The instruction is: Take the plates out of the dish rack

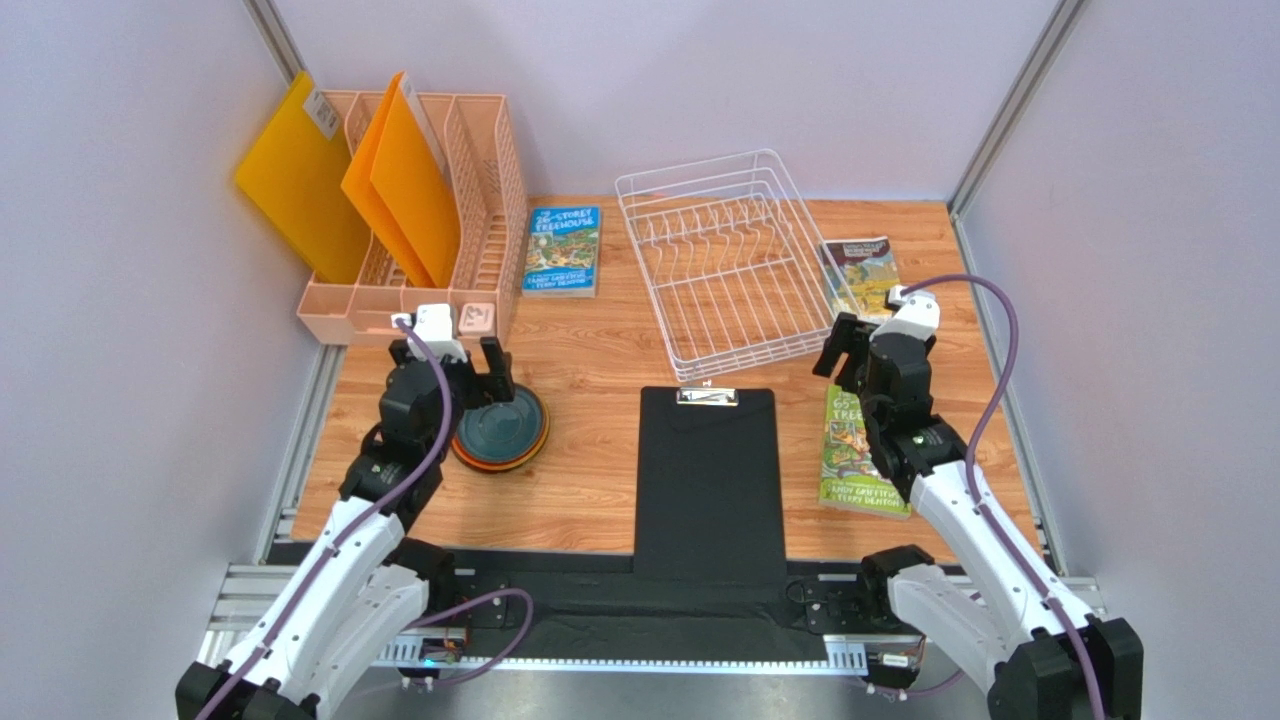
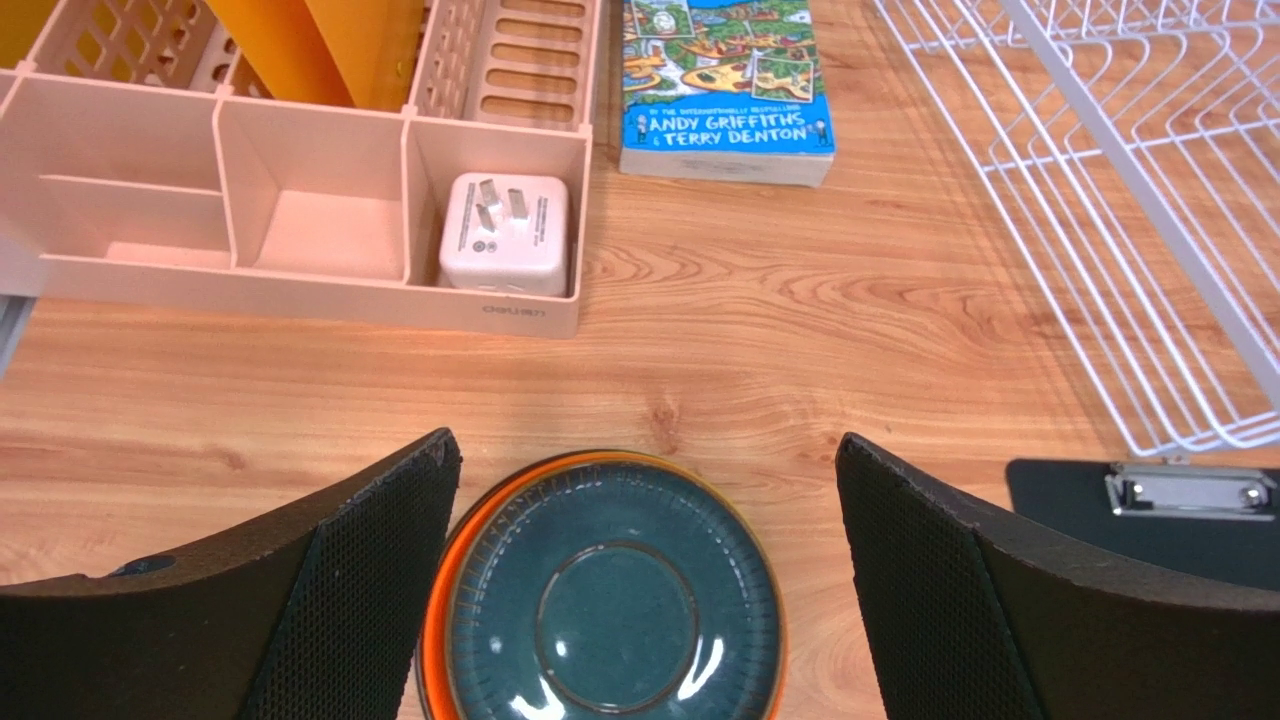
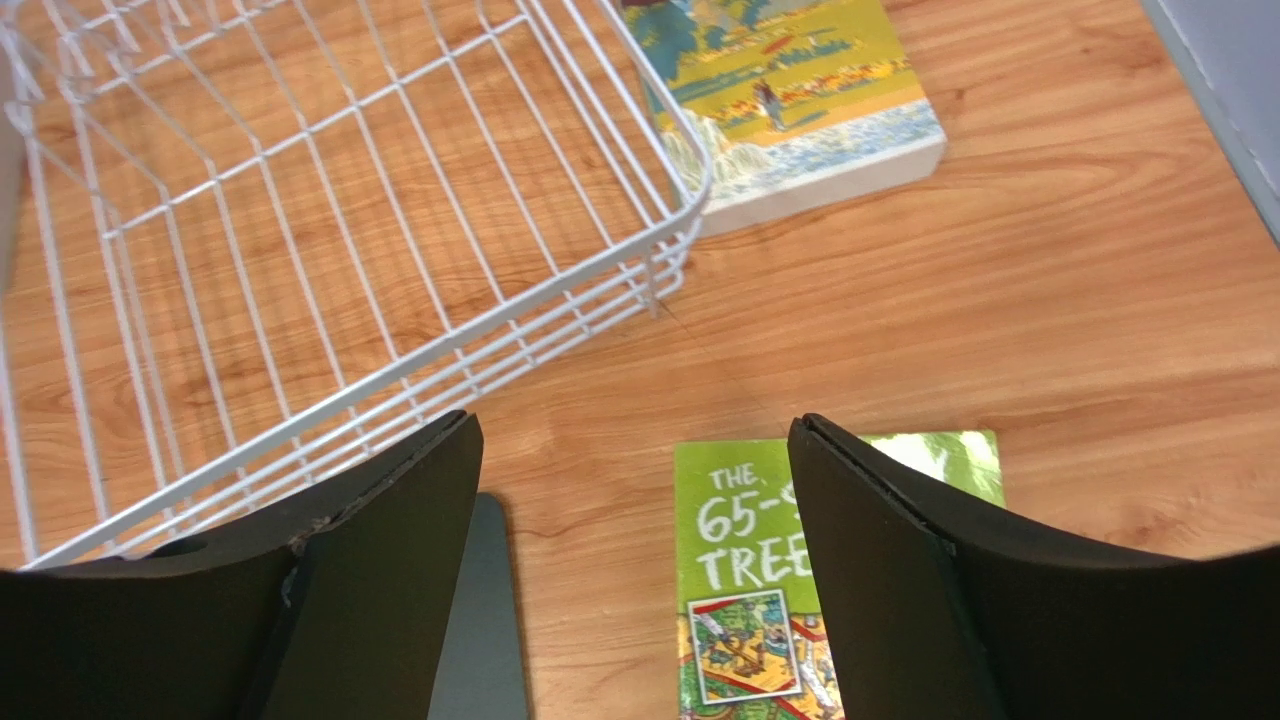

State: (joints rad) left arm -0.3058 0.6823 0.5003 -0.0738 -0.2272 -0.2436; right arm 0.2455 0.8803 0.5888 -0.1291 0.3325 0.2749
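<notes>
The plates [image 1: 499,431] lie stacked flat on the wooden table at the left. A dark grey-teal plate [image 2: 616,600] is on top, and an orange plate's rim [image 2: 436,600] shows under it. My left gripper [image 1: 451,372] [image 2: 646,443] hangs over the stack, open, with its fingers wide on either side of the stack and apart from it. The white wire dish rack [image 1: 732,267] [image 2: 1142,180] [image 3: 301,225] stands at the back centre with nothing in it. My right gripper [image 1: 854,360] [image 3: 634,423] is open and empty, just off the rack's near right corner.
A peach mesh file holder [image 1: 421,225] with orange folders stands at the back left, with a white plug adapter [image 2: 504,233] in its front tray. A blue book [image 1: 562,249] lies beside it. A black clipboard [image 1: 706,465] lies at front centre. A green book [image 1: 860,450] and another book [image 1: 860,273] lie on the right.
</notes>
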